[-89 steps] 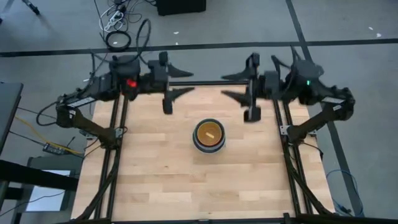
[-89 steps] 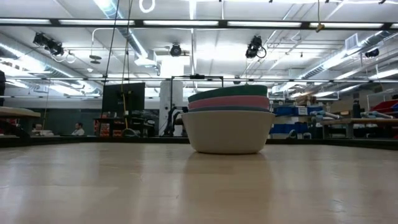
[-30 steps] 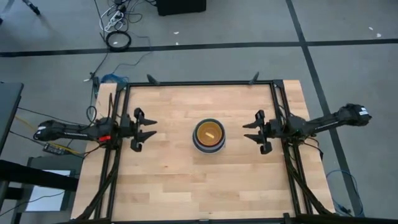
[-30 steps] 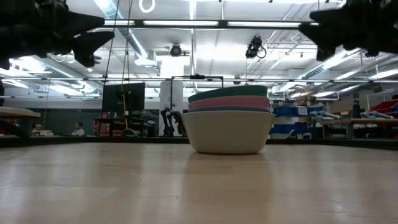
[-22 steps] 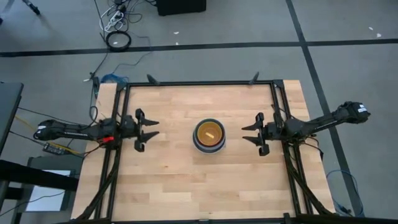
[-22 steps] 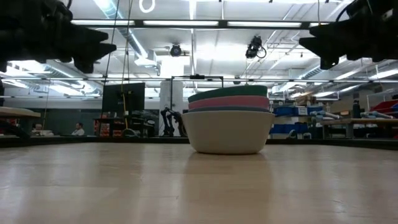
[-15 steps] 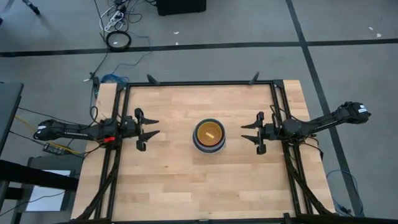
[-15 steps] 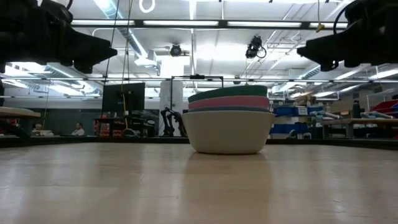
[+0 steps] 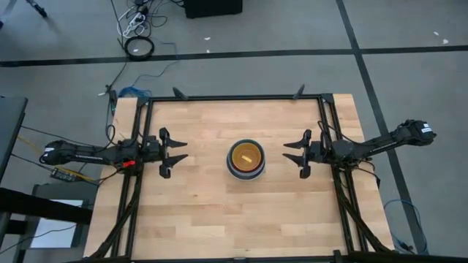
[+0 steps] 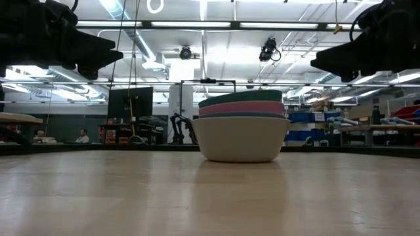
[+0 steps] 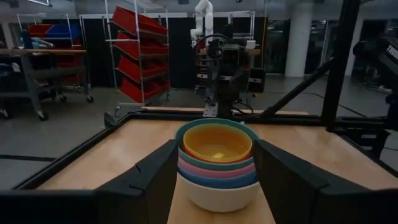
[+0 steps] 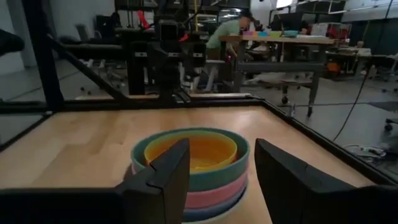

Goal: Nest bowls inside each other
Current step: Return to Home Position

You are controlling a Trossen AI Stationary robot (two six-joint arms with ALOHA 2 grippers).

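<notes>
The bowls [image 9: 246, 159] stand nested in one stack at the middle of the wooden table. The pale white one is outermost and rests on its base [image 10: 240, 157]. Blue, pink and teal rims [image 11: 216, 167] show above it, with an orange-yellow bowl [image 12: 191, 151] innermost. My left gripper [image 9: 178, 151] hovers open at the table's left side, pointing level at the stack from well short of it. My right gripper [image 9: 287, 153] hovers open at the right side, also level and facing the stack. Neither touches a bowl.
Black frame rails [image 9: 234, 97] run along the table's far edge and both sides. Bare wood lies between each gripper and the stack and toward the near edge. Beyond the table are red bin racks [image 11: 140, 59] and a person at a bench [image 12: 231, 31].
My right gripper has sunk a long way and tipped to level, its fingers swinging slightly toward the bowls. My left gripper has tipped a little toward level while sinking a long way. Both stay open. The bowls have kept still.
</notes>
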